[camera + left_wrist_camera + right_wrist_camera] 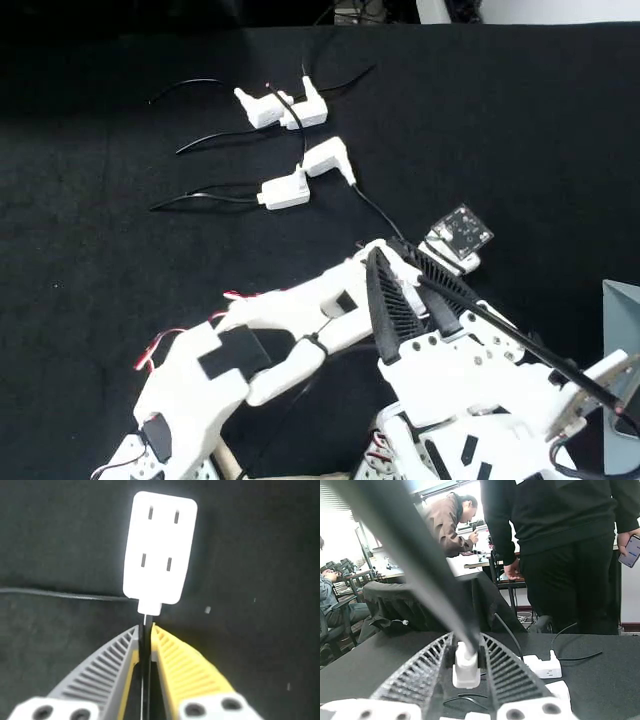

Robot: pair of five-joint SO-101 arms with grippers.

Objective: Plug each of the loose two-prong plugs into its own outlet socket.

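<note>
On black table (100, 300), L pincer (145, 628) pinching outlet cord (144, 652), R pincer (466, 640) clamping white plug (466, 672)

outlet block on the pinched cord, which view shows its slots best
Left wrist view: the outlet block faces the camera, four slots plain, its cord in the left gripper. High view shows it small, slots unreadable. Right wrist view: cannot tell it apart.

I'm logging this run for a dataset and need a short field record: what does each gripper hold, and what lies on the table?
left gripper: shut on the black cord where it leaves the white outlet block
right gripper: shut on a white plug
table: black, with more white pieces on cords lying farther off
</note>
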